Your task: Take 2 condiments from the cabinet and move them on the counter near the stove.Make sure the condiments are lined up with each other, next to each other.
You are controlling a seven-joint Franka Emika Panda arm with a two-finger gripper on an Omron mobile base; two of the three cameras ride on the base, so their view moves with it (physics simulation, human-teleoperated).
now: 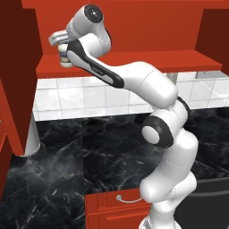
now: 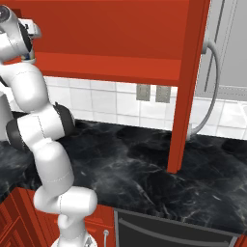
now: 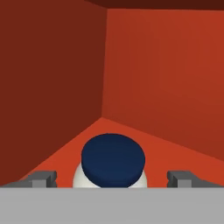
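Note:
The white jar with a dark blue lid [image 3: 113, 160] stands on the red cabinet's inner shelf [image 3: 175, 153], near the back corner. In the left base view the jar [image 1: 65, 57] sits at the left end of the shelf [image 1: 134, 60], just under my hand. My gripper [image 3: 113, 179] is open, with its fingertips [image 3: 43, 178] spread wide on either side of the jar and a gap to it on each side. The small shaker is out of view. The black marble counter [image 1: 58, 170] lies below. A dark appliance front [image 2: 173, 234] shows at the counter's near edge.
A red cabinet side panel [image 2: 185, 87] drops down to the counter [image 2: 144, 169] on the right. A white post [image 1: 32, 138] stands at the left by another red panel [image 1: 15, 89]. A drawer with a silver handle [image 1: 125, 199] is under the counter. Wall outlets [image 2: 149, 92] sit on the tiles.

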